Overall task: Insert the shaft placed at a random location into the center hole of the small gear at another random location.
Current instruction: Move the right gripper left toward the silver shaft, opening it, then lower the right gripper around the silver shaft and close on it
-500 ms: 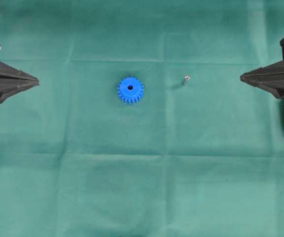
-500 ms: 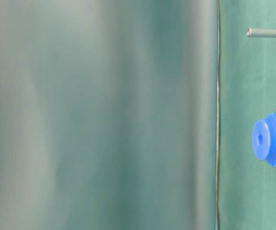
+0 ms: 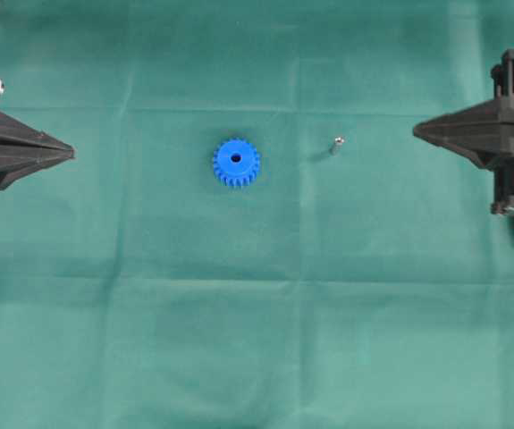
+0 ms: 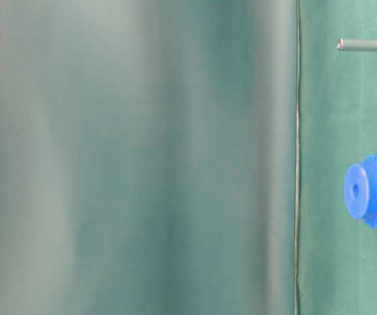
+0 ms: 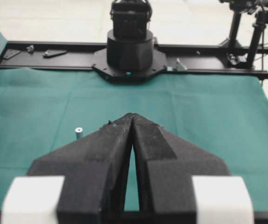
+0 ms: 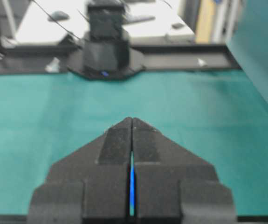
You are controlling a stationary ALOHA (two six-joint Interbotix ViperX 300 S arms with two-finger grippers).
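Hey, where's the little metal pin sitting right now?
In the overhead view the pin stands on the green cloth right of centre, between the blue gear and the right end effector, touching neither.

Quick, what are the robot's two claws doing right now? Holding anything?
Left gripper: closed, holding nothing.
Right gripper: closed, holding nothing.

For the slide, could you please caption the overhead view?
Blue small gear and upright shaft lie apart on green cloth, between shut left gripper and right gripper.
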